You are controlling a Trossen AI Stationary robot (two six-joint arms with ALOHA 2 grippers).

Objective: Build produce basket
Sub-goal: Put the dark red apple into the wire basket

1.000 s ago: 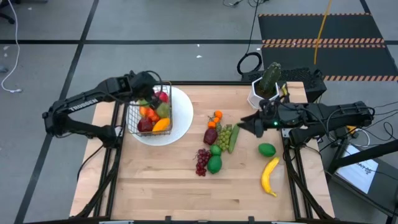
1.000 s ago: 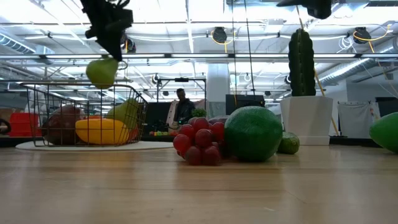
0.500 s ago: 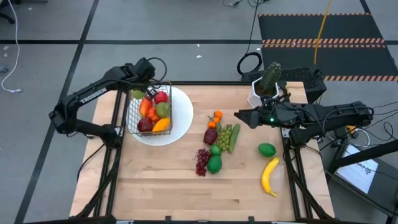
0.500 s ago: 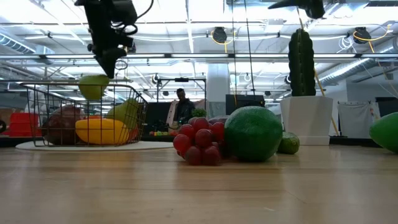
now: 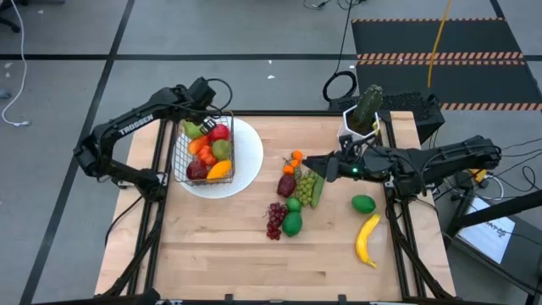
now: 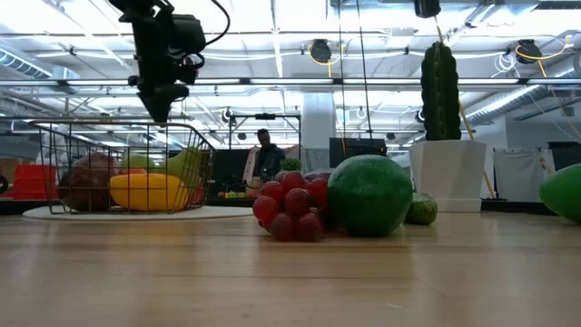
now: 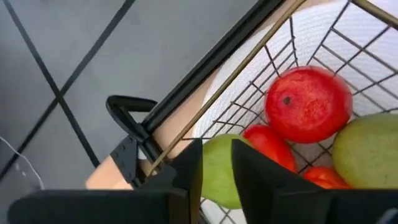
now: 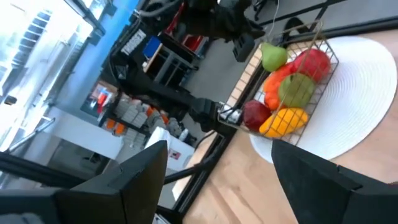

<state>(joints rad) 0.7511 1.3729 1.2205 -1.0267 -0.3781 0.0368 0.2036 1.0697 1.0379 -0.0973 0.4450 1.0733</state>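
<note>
The basket (image 5: 206, 146) stands on a white plate (image 5: 246, 166) near the desk's (image 5: 220, 246) far left corner and is already well stocked: a red apple (image 5: 222, 132), a green pear (image 5: 194, 129) at its far end, another greenish fruit (image 5: 222, 149), orange pieces, a dark red fruit (image 5: 196, 169) and a yellow one (image 5: 219, 170) at its near end. The left claw (image 5: 206, 108) hangs just above the basket's far rim; in the left wrist view its two fingers (image 7: 189, 171) stand a narrow gap apart with nothing between them, the pear lying free below inside the wire.

Much of the produce is not yet loaded. Around the middle of the desk lies a cluster: small oranges (image 5: 294, 158), a dark red fruit, green grapes (image 5: 304, 182), a cucumber (image 5: 318, 190), red grapes (image 5: 276, 219) and a lime (image 5: 292, 224). Nearer the right edge lie another lime (image 5: 363, 203) and a banana (image 5: 367, 239). The right claw (image 5: 310, 163) reaches over the cluster from the right edge with its fingers spread wide and empty, seemingly lining up on a piece there.

By this count the job looks roughly half done
</note>
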